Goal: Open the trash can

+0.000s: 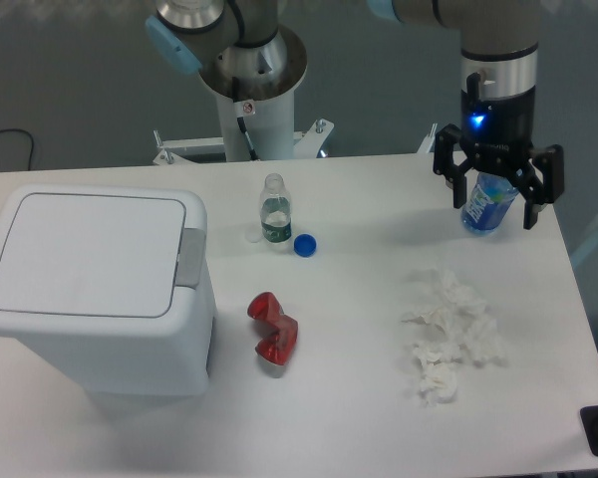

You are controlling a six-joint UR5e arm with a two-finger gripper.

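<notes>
the trash can (95,294) sits at the left end of the table (379,398), its flat lid down and the grey push tab (190,257) on its right edge untouched, so nothing of the opening is done yet. the gripper (495,204) hangs well apart from the trash can, far to its right, fingers spread with a blue-labelled bottle (486,206) beyond and below them. what is left: cross to the trash can and press the tab.

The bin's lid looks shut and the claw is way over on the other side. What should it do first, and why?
Probably swing the gripper across to the grey push tab on the trash can: the lid lies flat and closed, and the open gripper hovers far off with a blue-labelled bottle beyond and below it.
</notes>
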